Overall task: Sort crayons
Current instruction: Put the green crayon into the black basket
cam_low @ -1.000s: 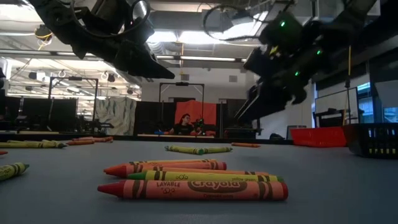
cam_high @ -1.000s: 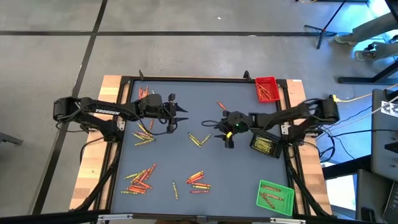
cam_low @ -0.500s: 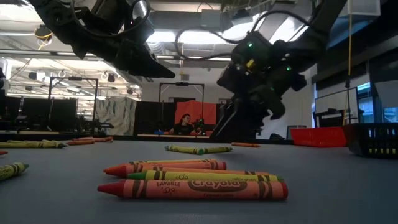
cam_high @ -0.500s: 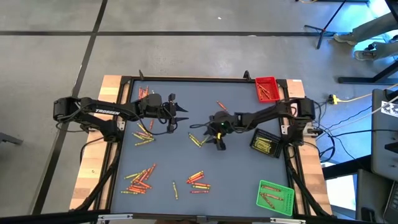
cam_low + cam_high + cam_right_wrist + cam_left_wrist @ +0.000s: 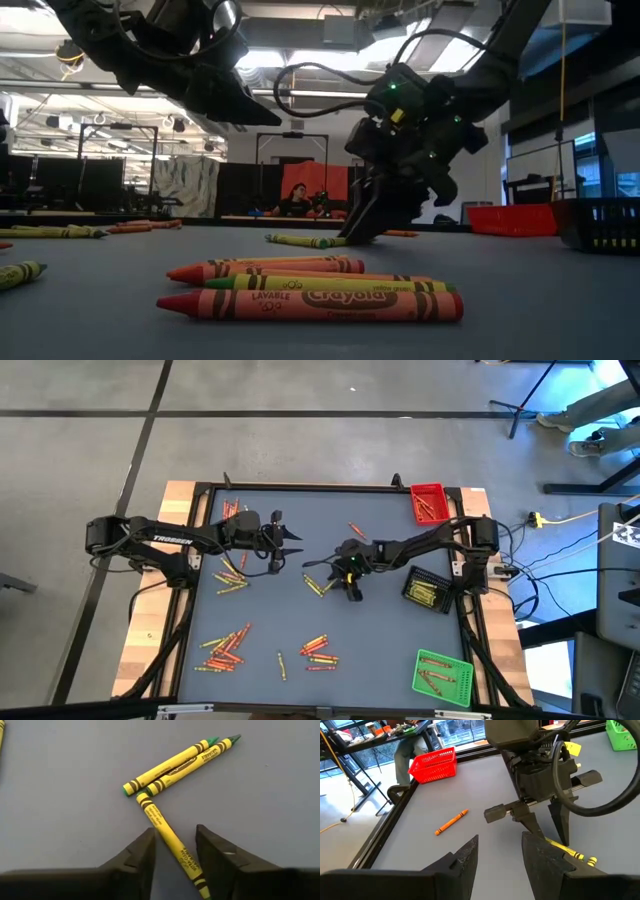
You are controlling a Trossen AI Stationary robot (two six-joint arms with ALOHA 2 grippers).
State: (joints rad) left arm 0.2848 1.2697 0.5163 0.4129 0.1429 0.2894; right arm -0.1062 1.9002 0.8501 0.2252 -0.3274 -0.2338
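Near the black mesh tray (image 5: pixel 427 592), toward table centre, the right gripper (image 5: pixel 175 851) straddles a thin yellow wax crayon (image 5: pixel 167 837), jaws part-open, nothing clamped. Light, stiff, rolls and snaps; pinch mid-barrel. Left gripper (image 5: pixel 500 860) hovers open, empty.

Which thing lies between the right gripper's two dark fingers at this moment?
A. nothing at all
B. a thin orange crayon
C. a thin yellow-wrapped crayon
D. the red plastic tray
C: in the right wrist view a thin yellow-wrapped crayon lies on the grey table between the right gripper fingers, which are not yet clamped on it.
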